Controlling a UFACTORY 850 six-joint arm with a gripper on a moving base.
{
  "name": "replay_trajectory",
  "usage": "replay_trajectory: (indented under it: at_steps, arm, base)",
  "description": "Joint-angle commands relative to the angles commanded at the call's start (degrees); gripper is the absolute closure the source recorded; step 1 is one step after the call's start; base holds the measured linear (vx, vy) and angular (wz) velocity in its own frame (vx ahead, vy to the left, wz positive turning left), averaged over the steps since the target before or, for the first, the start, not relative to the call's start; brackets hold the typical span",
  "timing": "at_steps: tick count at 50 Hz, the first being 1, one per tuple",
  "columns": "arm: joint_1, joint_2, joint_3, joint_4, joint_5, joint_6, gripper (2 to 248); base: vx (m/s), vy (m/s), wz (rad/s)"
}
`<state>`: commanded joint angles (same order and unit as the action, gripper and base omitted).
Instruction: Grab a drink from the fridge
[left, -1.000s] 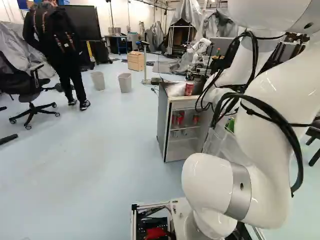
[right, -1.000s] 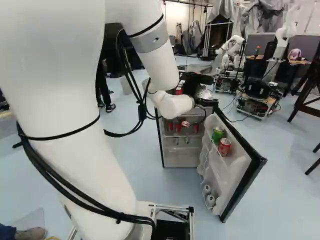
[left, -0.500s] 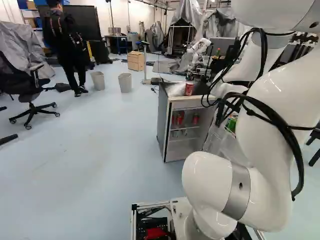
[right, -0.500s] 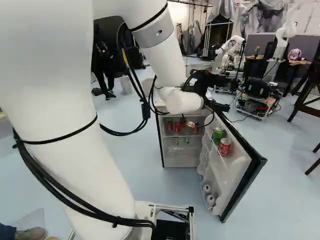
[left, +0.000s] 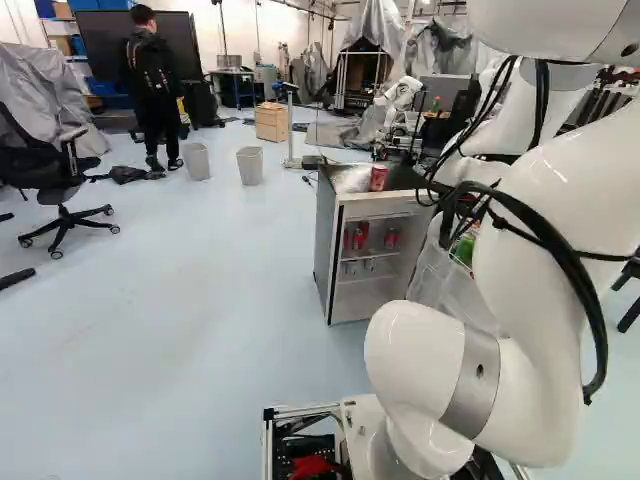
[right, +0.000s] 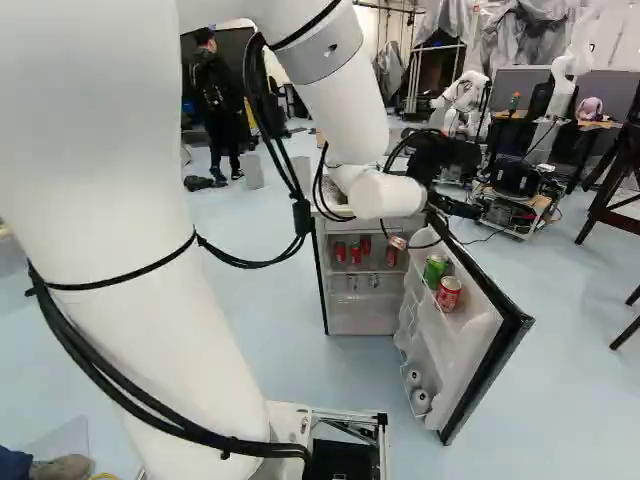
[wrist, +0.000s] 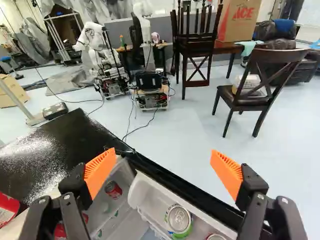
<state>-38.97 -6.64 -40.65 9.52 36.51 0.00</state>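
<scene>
In the right base view my gripper hangs over the open door's upper edge. The wrist view shows the gripper with its orange-padded fingers wide apart, nothing between them. The fridge stands with its door swung out. The door's upper shelf holds a green can and a red can; in the wrist view the green can lies below the gripper, between the finger lines. Several red cans stand inside the fridge. Another red can stands on its top.
White containers sit low in the door. Beyond the fridge stand another robot, a second one and a dark chair. An office chair and two bins are at the left.
The gripper and wrist have swung rightward in the right base view, from above the fridge's body to above its door. The base has not moved, and the cans stand as before.
</scene>
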Motion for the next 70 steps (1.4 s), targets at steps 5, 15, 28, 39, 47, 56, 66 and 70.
replay_trajectory:
  at_steps: [5,15,28,39,47,56,66,70]
  arm:
    - [-0.64,-0.42,-1.13,0.48,-2.17,0.00,3]
    - [-1.83,-1.36,-3.53,1.49,-7.12,0.00,3]
    - [-3.34,-2.55,-6.61,2.81,-13.82,0.00,3]
    - [-4.64,-3.42,-9.10,4.12,-19.54,0.00,3]
    - [-5.58,-4.04,-10.90,5.11,-23.71,0.00,3]
    - [-6.61,-5.02,-12.95,6.24,-28.43,0.00,3]
    - [-7.74,-7.57,-15.37,7.42,-33.20,0.00,3]
    - [-8.19,-8.89,-16.39,7.72,-34.45,0.00,3]
  base:
    - [0.000,0.000,0.000]
    - [0.000,0.000,0.000]
    - [0.000,0.000,0.000]
    - [0.000,0.000,0.000]
    - [0.000,0.000,0.000]
    - [0.000,0.000,0.000]
    - [0.000,0.000,0.000]
    - [0.000,0.000,0.000]
